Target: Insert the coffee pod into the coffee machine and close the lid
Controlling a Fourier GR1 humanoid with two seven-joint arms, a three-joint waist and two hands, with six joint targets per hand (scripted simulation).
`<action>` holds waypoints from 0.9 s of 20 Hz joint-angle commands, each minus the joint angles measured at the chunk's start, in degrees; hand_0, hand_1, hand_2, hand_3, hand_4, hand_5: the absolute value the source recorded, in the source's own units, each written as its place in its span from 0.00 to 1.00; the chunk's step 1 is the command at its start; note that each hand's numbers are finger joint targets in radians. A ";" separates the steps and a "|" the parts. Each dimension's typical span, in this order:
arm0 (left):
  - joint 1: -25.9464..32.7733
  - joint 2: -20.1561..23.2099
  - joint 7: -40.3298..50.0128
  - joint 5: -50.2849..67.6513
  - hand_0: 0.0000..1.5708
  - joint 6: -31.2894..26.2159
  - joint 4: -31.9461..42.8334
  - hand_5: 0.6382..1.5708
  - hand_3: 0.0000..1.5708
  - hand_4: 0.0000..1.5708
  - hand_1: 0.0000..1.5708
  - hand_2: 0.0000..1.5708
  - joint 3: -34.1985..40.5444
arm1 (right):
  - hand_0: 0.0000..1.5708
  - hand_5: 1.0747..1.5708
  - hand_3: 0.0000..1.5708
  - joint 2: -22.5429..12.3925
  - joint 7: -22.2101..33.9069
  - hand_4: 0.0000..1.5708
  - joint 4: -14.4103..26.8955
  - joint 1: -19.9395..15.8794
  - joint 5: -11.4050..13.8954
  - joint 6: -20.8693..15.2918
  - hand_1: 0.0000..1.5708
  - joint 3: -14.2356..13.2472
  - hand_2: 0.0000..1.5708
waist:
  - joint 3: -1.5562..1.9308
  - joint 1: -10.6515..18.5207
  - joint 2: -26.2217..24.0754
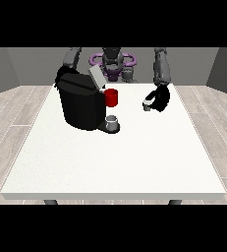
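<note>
Standing on a white table (115,162): black coffee machine (80,106), lid (96,76) raised, red holder (111,97) exposed, cup (112,121) beneath. Curled around the small pod (147,104): hand at the view's right (159,99). Other hand hidden behind machine.

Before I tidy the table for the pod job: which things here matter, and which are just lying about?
Job: machine with raised lid and red holder; pod at the hand at the view's right.
Lying about: grey cup on the machine's base.
</note>
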 commanded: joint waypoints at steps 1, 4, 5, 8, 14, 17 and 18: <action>-3.19 1.30 -1.27 0.18 0.93 -4.92 -2.87 1.00 0.90 0.39 0.93 0.93 -0.58 | 0.00 1.00 0.00 -2.10 -2.44 0.28 5.37 -1.06 -2.90 1.96 0.00 -4.22 0.00 | -0.03 2.18 -1.01; -2.99 -0.66 -2.10 1.14 0.89 -8.20 -3.28 1.00 0.87 0.38 0.89 0.91 -0.95 | 0.00 1.00 0.00 0.13 0.43 0.32 3.73 1.22 -0.52 -0.08 0.00 -0.83 0.00 | -0.06 1.71 -5.15; -5.77 -1.57 1.26 0.57 0.88 -9.08 -4.74 1.00 0.86 0.37 0.88 0.90 -1.62 | 0.00 1.00 0.00 -0.23 -1.15 0.31 6.58 0.64 -0.16 -0.14 0.00 -1.48 0.00 | -0.04 2.06 -5.04; -8.84 -1.61 0.81 0.24 0.82 -9.25 -6.55 1.00 0.85 0.35 0.82 0.87 -1.59 | 0.00 1.00 0.00 -2.45 0.47 0.30 8.05 -6.49 -1.98 0.35 0.00 -4.25 0.00 | -0.05 3.57 -2.61; -13.62 0.81 2.06 0.48 0.80 -13.44 -7.64 1.00 0.82 0.35 0.80 0.85 -0.22 | 0.00 1.00 0.00 -1.68 -3.90 0.31 8.44 -2.79 -2.30 3.92 0.00 -2.12 0.00 | -0.05 -0.03 -2.79; -15.17 1.05 4.49 0.73 0.80 -14.76 -6.74 1.00 0.82 0.35 0.80 0.85 0.88 | 0.00 1.00 0.00 0.00 -1.47 0.30 6.39 -1.85 -0.95 2.17 0.00 0.00 0.00 | -0.06 -2.00 -4.25; -16.70 3.42 3.14 1.64 0.80 -16.60 -6.13 1.00 0.82 0.35 0.80 0.85 2.22 | 0.00 1.00 0.00 0.83 -1.72 0.30 5.04 -2.68 0.08 0.97 0.00 1.01 0.00 | -0.07 -2.45 -3.44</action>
